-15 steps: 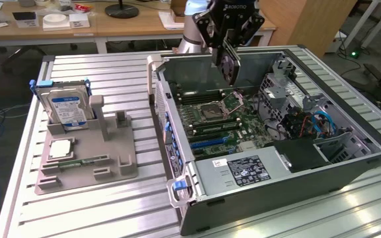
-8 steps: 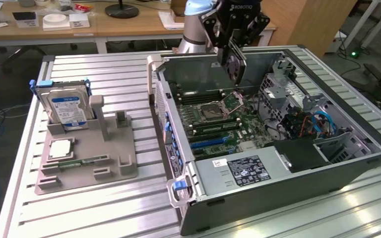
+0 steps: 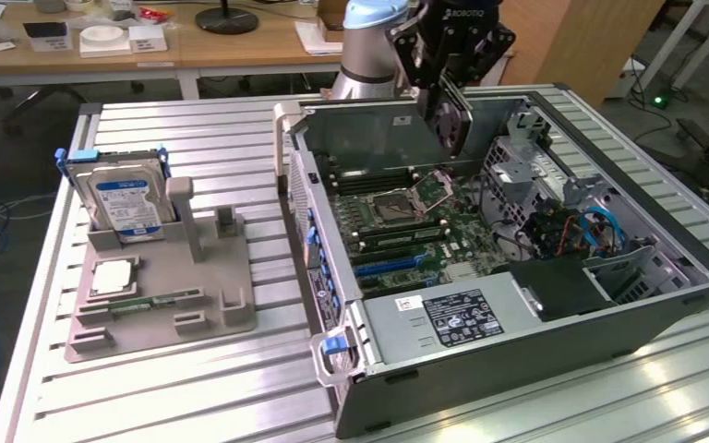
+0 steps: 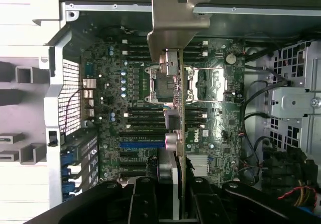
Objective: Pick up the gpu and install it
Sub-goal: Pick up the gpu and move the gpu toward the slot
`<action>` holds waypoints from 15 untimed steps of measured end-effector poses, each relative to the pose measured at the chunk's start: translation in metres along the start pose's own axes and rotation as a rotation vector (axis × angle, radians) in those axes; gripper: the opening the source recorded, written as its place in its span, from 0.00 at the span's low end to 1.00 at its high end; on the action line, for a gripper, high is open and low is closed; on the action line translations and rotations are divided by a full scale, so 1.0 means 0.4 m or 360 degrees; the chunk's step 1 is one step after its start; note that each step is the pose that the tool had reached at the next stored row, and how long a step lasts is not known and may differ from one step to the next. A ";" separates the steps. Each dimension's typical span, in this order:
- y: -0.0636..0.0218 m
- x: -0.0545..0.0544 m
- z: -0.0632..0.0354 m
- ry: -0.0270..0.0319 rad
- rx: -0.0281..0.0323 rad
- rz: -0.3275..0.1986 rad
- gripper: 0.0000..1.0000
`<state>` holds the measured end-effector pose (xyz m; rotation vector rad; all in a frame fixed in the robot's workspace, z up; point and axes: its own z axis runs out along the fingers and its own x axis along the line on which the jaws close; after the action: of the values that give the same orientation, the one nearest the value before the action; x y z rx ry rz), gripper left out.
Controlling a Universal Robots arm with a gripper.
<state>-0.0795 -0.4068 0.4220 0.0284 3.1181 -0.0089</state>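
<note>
Gripper [image 3: 449,85] is clamped on the gpu [image 3: 452,118], pinching its two flat faces. The card hangs on edge in the air above the far half of the open case [image 3: 539,365]. As far as I can tell it isn't touching anything inside the case, so I'd call it carried but not seated in any slot yet.

The hold makes sense to me. Squeezing the flat sides keeps the fingers [image 4: 143,201] off the card's thin edges and stops it swinging. From the wrist view you're sighting right along that thin edge. The silver bracket [image 4: 175,20] sits at the end farthest from the fingers, and the motherboard [image 4: 135,108] is spread out below inside the case.

The case itself lies on its side with the panel off, which I reckon is the whole point. The board faces up, so an arm coming from above can reach the slots.

Outside the case, on the exterior view's left, there's a gray parts holder [image 3: 207,318]. A hard drive [image 3: 126,205] stands upright in it, and a cpu chip [image 3: 114,277] and a memory stick [image 3: 145,303] lie flat in recesses. My guess is the holder keeps each part in a known pose, well apart from the case, so grabbing stays easy.
</note>
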 end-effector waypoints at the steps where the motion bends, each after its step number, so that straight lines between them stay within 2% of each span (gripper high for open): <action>1: 0.000 -0.005 0.000 -0.00001 -0.00002 0.0000 0.28; 9: 0.001 -0.046 0.001 0.00000 -0.00014 -0.0001 0.28; 15: 0.001 -0.054 0.001 0.00000 -0.00015 -0.0001 0.28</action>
<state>-0.0577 -0.4068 0.4219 0.0271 3.1181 -0.0075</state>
